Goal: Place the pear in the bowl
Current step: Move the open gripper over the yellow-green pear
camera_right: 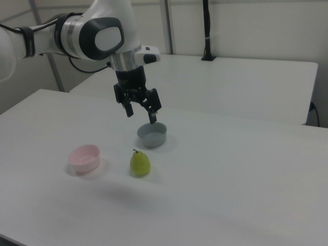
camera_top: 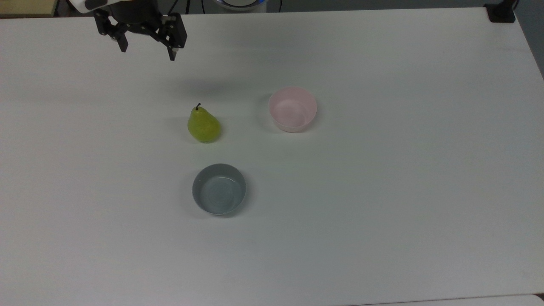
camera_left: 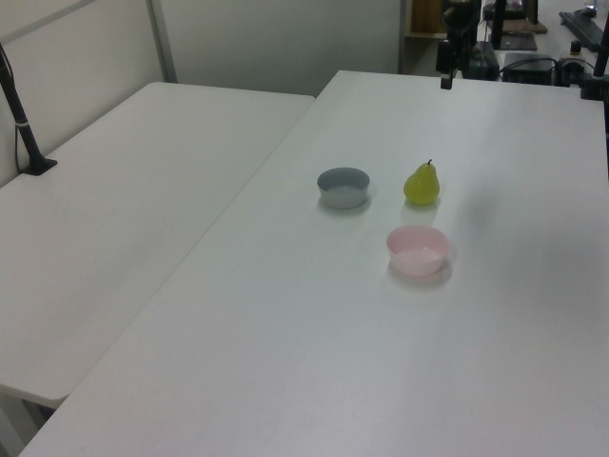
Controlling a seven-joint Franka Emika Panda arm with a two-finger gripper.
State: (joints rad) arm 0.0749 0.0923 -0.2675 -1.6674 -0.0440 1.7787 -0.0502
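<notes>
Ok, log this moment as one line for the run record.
gripper: open, empty, in the air | pear: upright on table, untouched | pink bowl: empty | grey bowl: empty | step: pick not yet begun

No text, label, brand, number or sign can be read in any of the views.

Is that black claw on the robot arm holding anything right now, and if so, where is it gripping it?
Nothing is held. The gripper hangs open and empty above the table, while the pear stands untouched beside the pink bowl.
</notes>
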